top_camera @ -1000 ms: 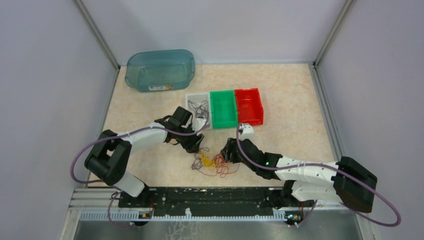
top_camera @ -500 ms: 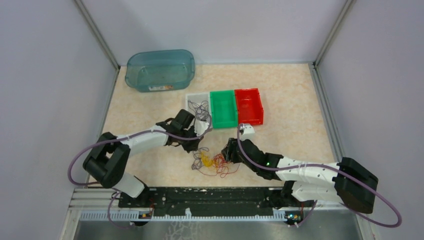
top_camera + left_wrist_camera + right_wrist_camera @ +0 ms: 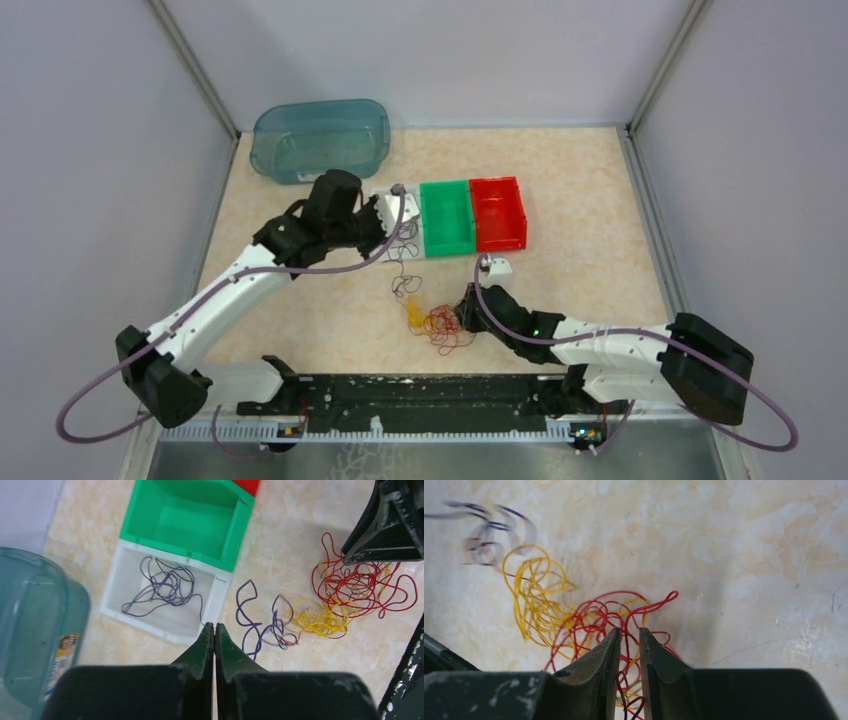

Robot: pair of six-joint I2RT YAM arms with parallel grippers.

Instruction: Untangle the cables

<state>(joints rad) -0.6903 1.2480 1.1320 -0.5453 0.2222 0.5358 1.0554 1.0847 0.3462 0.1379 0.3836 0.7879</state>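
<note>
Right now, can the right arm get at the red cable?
Likely yes: the right fingers sit over strands of the red cable, nothing between, though the yellow cable is tangled with it.

3 bins [image 3: 445,184] stood in a row on the table [image 3: 580,200], a tub [image 3: 320,108] behind them to the left. 1 cable [image 3: 165,586] lay in the leftmost bin [image 3: 130,575], the tangled cables [image 3: 440,322] in front of the row.

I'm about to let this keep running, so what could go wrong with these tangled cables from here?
The purple cable, seemingly held by the left gripper, hooks the red cable; pulling may drag it along. The right gripper, jaws narrowly apart, sits over crossed red cable and yellow strands, so it may pinch both.
</note>
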